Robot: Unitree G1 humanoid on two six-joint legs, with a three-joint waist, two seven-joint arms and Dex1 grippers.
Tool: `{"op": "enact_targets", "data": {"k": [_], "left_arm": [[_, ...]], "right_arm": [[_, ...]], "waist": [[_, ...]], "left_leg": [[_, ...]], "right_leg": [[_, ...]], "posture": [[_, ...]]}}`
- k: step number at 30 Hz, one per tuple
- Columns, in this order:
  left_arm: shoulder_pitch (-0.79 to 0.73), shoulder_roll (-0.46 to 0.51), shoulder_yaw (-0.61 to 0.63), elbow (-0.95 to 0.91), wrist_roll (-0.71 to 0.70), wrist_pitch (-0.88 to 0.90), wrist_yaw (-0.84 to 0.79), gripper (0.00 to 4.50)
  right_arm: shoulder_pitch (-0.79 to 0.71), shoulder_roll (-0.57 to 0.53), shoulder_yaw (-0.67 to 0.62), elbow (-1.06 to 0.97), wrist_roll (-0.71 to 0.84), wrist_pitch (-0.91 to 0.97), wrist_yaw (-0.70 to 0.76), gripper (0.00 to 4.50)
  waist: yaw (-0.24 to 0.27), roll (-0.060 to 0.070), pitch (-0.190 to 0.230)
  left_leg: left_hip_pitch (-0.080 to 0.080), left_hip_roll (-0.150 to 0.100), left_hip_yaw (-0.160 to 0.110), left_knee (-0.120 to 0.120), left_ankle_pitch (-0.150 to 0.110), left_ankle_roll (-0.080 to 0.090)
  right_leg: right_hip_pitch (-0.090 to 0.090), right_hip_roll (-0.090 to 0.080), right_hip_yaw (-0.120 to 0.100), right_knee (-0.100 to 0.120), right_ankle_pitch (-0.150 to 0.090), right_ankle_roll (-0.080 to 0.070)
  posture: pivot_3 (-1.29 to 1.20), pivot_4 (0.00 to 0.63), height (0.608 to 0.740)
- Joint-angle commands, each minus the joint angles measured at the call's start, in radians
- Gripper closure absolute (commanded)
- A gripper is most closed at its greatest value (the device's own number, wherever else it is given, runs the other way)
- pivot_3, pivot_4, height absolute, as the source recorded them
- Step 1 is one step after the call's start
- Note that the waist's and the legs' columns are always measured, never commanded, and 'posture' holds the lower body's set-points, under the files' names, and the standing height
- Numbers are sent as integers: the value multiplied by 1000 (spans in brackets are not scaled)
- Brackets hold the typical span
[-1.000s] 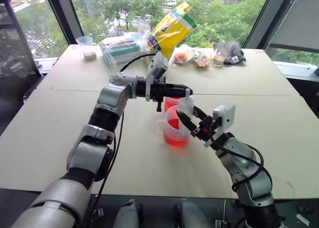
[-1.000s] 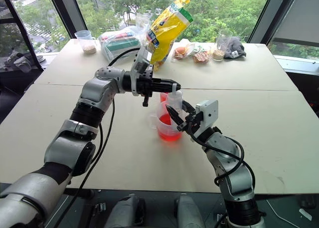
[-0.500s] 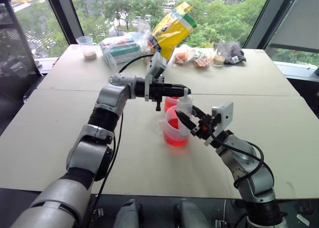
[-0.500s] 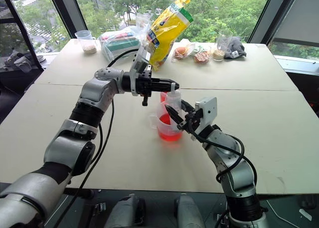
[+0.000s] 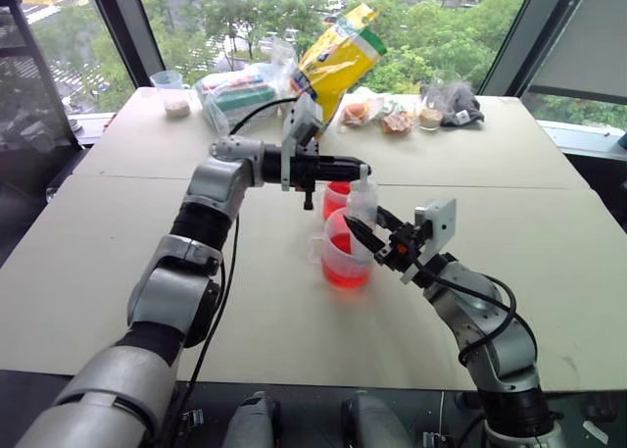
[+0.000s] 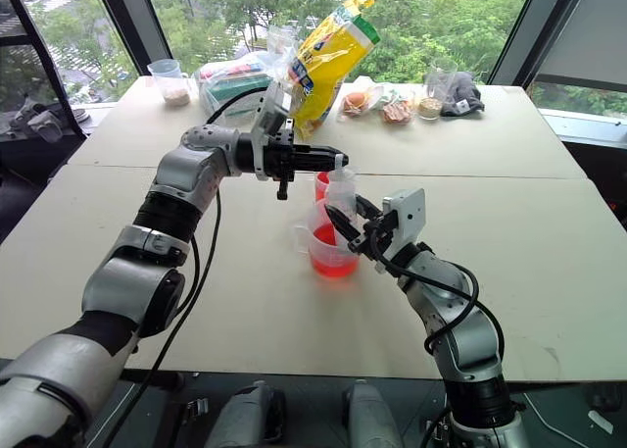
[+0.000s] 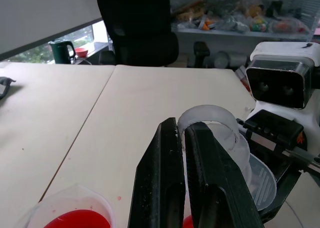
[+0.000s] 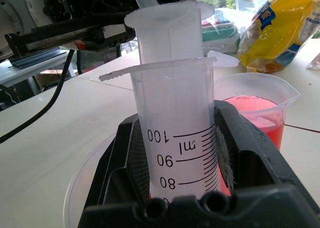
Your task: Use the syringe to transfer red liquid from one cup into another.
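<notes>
Clear syringe (image 8: 177,138) upright over beaker (image 5: 345,262), mid-surface: right fingers (image 8: 240,148) clamp barrel, left fingers (image 7: 165,183) pinch plunger top.

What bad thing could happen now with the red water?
1. The right tool grips the syringe upright over the beaker of red liquid; a sideways tug might tip the beaker and spill.
2. The left tool pinches the plunger top; pulling crooked could make it slip off.
</notes>
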Motion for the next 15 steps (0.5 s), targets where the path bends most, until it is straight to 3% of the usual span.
{"op": "enact_targets", "data": {"k": [1, 15], "left_arm": [[-74, 25, 94, -6, -14, -39, 86, 4428], [-83, 20, 98, 9, -8, -52, 86, 4428]], "right_arm": [[18, -12, 75, -27, 15, 9, 72, 3083], [18, -12, 75, -31, 12, 12, 69, 3083]], "waist": [[0, 0, 0], [0, 0, 0]], "left_leg": [[0, 0, 0, 0, 0, 0], [0, 0, 0, 0, 0, 0]], "right_leg": [[0, 0, 0, 0, 0, 0], [0, 0, 0, 0, 0, 0]], "posture": [[0, 150, 740], [0, 150, 740]]}}
